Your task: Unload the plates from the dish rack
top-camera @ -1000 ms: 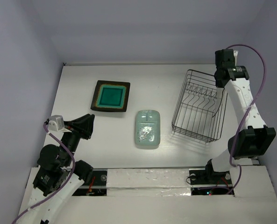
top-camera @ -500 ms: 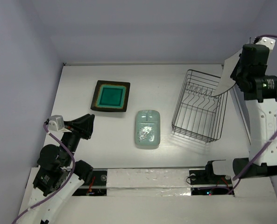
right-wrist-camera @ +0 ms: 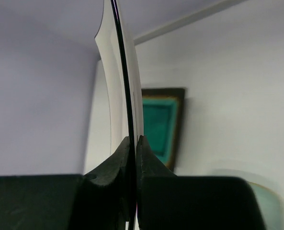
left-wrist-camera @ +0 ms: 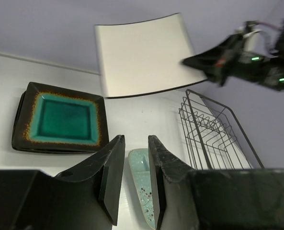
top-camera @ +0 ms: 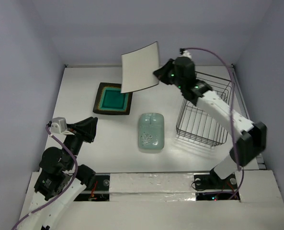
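My right gripper (top-camera: 158,73) is shut on the edge of the cream-white square plate (top-camera: 140,67) and holds it tilted in the air above the far middle of the table. The right wrist view shows that plate edge-on (right-wrist-camera: 125,86) between my closed fingers (right-wrist-camera: 133,143). The teal square plate (top-camera: 114,98) lies flat at the far left, partly under the held plate. The pale mint rectangular plate (top-camera: 151,132) lies flat in the middle. The wire dish rack (top-camera: 204,115) stands at the right with no plate showing in it. My left gripper (top-camera: 86,129) is open and empty near the front left. The black flowered plate is not visible.
The left wrist view shows the held plate (left-wrist-camera: 144,55) above the teal plate (left-wrist-camera: 60,119), with the rack (left-wrist-camera: 213,134) at the right and the mint plate (left-wrist-camera: 142,182) below my left fingers. Lavender walls close in the table on three sides.
My right arm has lifted the cream-white plate out of the rack and swung it left, from above the rack's right side to over the teal plate. The left arm has not moved.
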Robot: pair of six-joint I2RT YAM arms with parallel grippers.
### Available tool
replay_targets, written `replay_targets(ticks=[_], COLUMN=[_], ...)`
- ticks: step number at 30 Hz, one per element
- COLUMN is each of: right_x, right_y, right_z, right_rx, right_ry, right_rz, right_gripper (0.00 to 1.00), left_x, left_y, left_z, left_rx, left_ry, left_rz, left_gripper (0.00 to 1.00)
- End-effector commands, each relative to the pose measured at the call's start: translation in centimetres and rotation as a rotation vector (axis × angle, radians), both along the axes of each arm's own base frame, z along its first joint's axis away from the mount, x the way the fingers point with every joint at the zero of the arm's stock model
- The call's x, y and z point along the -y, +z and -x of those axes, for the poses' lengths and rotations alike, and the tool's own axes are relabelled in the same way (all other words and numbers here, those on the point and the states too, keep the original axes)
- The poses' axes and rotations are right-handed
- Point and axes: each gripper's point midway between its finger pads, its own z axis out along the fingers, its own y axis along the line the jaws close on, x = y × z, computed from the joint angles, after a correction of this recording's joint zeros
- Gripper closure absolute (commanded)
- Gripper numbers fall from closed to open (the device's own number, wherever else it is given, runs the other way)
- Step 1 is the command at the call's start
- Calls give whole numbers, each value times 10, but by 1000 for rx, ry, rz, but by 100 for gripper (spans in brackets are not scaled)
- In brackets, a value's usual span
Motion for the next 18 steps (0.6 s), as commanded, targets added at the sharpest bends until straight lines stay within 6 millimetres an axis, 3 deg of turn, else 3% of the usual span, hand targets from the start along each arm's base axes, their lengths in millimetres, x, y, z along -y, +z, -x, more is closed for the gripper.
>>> replay_targets(ticks=[1, 3, 4, 6, 7, 8, 9, 11, 16, 18], right_x=[-62, -89, -106, -129, -139, -147, -155, -163, -190, -187], right_y=[125, 116, 96, 90, 82, 61, 58, 46, -9, -27], right_z=[-6, -10, -23, -26, -30, -43, -43, -46, -46, -48], right_rx=[343, 313, 292, 268, 254, 227, 212, 200, 99, 69], right_ry=[96, 110, 112, 120, 121, 102, 102, 101, 102, 70], right_rz=[-517, -610, -627, -685, -693, -682, -704, -718, -687, -686], right_gripper=[100, 100, 100, 100, 100, 100, 100, 100, 100, 100], left_x=[5, 6, 7, 8, 9, 9, 10, 10, 10, 11], left_y=[4, 1, 1, -2, -3, -5, -6, -4, -6, -7], left_z=[-3, -6, -7, -9, -10, -10, -11, -11, -12, -12], left_rx=[3, -12, -14, -28, -32, -36, -42, -40, -42, -46], left_ry=[-11, -11, -11, -11, -11, -11, -11, -12, -12, -11], left_rz=[9, 0, -2, -11, -13, -16, -18, -15, -16, -19], left_gripper=[77, 77, 77, 77, 77, 77, 77, 77, 77, 77])
